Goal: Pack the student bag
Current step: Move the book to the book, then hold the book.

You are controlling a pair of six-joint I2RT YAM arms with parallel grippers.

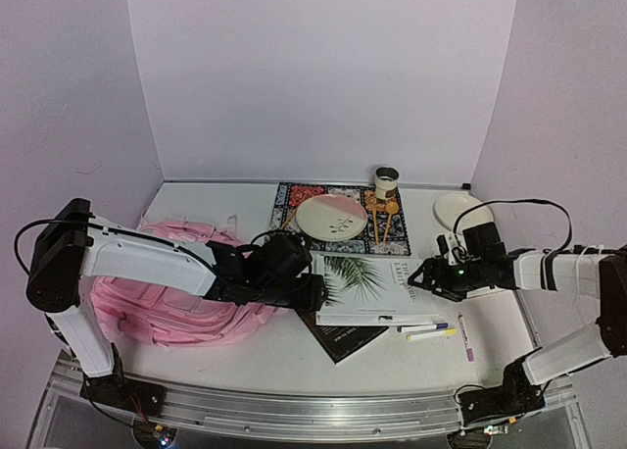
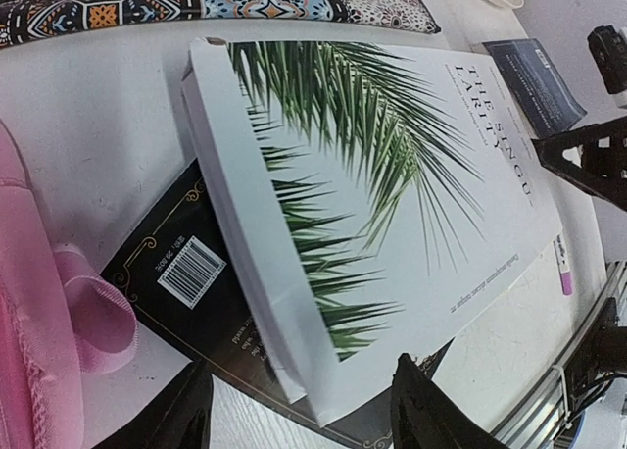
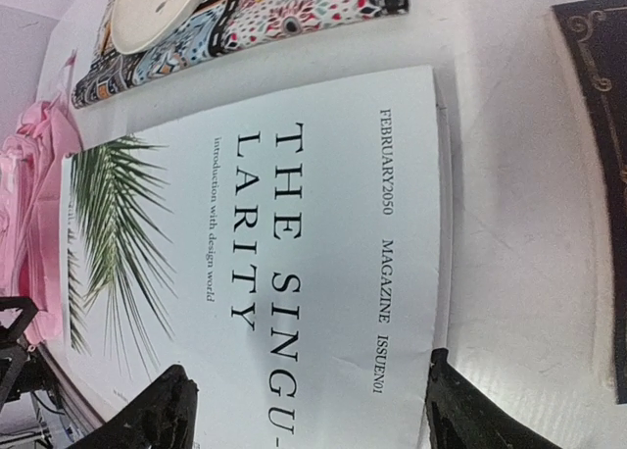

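The student bag is a soft pink backpack lying flat at the left of the table, and one of its pink straps shows in the left wrist view. My left arm reaches across it. My left gripper is open, with the near corner of a white palm-leaf magazine between its fingers. The magazine lies partly on a black book. My right gripper is open over the magazine's right end, one finger on each side of its title.
A patterned placemat at the back holds a plate and a cup, with a white bowl to the right. Markers and a pen lie by the magazine. Another dark book lies right of it.
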